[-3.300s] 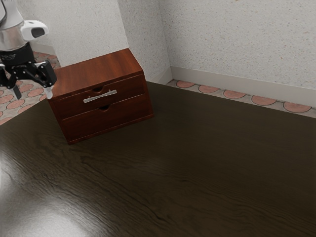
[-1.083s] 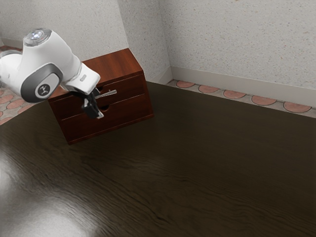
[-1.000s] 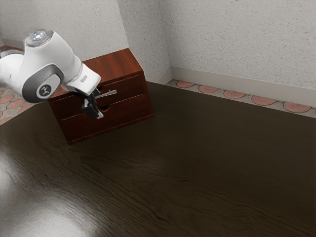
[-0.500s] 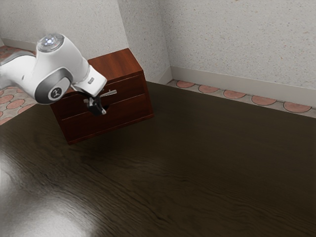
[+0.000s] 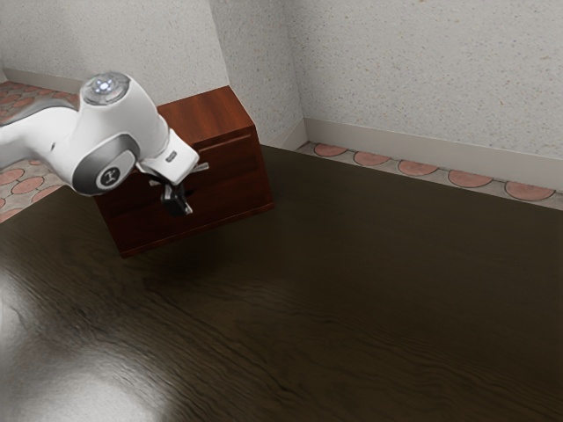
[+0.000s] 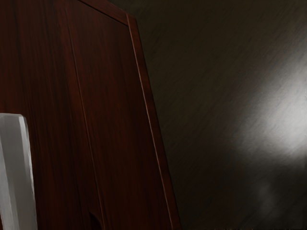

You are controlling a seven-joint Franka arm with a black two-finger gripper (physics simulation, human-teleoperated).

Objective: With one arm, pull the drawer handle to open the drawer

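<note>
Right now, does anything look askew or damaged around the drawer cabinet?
Nothing stands out. The cabinet sits flat on the table, its visible drawer fronts flush, and the claw hangs by the handle.

no readable text, label or number shows anywhere.

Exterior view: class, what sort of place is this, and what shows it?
Probably a simulated indoor room corner: speckled walls with a pale baseboard, round reddish floor tiles, and a small wooden drawer chest on a dark wooden table.
</note>
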